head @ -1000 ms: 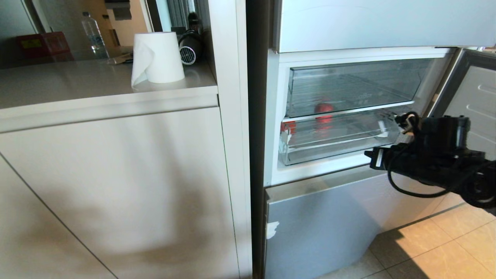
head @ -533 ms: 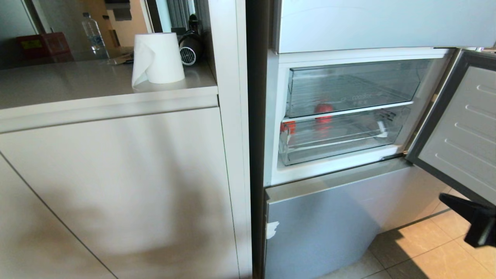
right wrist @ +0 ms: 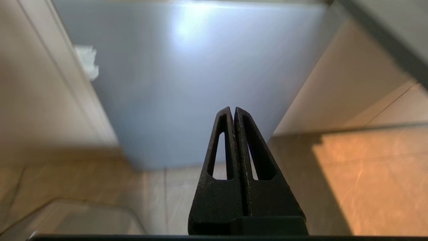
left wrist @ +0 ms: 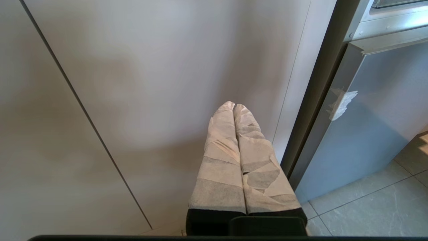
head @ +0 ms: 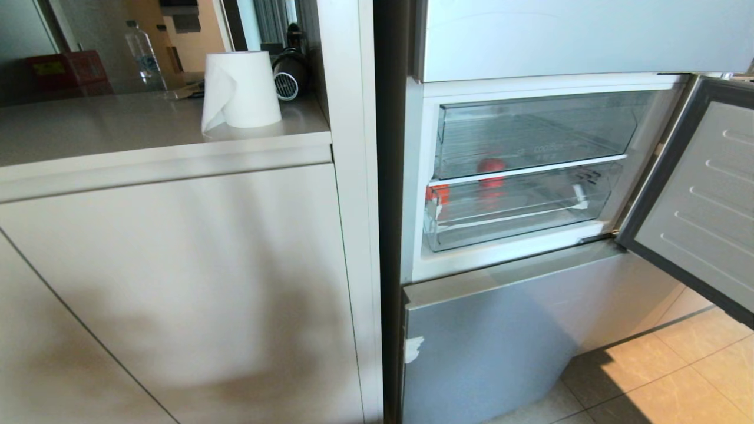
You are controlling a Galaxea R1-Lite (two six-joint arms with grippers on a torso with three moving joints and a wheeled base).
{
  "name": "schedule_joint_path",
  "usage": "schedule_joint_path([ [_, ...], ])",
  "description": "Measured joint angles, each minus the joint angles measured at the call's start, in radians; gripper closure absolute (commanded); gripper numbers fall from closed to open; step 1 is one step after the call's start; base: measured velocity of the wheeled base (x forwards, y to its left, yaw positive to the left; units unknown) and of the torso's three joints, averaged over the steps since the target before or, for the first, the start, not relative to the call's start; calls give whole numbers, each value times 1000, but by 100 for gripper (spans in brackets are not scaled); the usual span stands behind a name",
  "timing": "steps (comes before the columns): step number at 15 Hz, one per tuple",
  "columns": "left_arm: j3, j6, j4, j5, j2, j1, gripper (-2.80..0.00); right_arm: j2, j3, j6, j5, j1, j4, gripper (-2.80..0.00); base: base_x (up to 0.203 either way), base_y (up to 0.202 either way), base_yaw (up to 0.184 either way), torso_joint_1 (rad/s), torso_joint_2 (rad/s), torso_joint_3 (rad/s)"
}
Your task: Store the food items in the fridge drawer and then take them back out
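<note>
The fridge drawer (head: 512,215), a wide, shallow transparent plastic tray with a white tape scrap on its front left corner, sits pushed in at the centre right of the head view, beneath a deeper clear drawer (head: 536,132). Two small red-orange toy food items show through the plastic: one (head: 491,166) near the middle back, one (head: 438,193) at the left end. Neither arm appears in the head view. The left gripper (left wrist: 234,107), fingers wrapped in pale tape and pressed together, points at a beige cabinet panel (left wrist: 150,83). The black right gripper (right wrist: 233,112), fingers together and empty, points toward the grey lower fridge door (right wrist: 200,73).
</note>
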Motion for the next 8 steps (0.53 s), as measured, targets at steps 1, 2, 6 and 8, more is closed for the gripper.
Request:
schedule_joint_path([
  [1, 0, 0, 0, 0, 0, 0, 0, -51, 10, -4, -1, -6, 3, 0, 0, 0, 0, 0, 0, 0],
  [2, 0, 0, 0, 0, 0, 0, 0, -91, 19, -6, -3, -11, 5, 0, 0, 0, 0, 0, 0, 0],
  [6, 0, 0, 0, 0, 0, 0, 0, -155, 26, 2, -6, -16, 3, 0, 0, 0, 0, 0, 0, 0],
  [8, 0, 0, 0, 0, 0, 0, 0, -164, 27, 17, -9, -16, 2, 0, 0, 0, 0, 0, 0, 0],
])
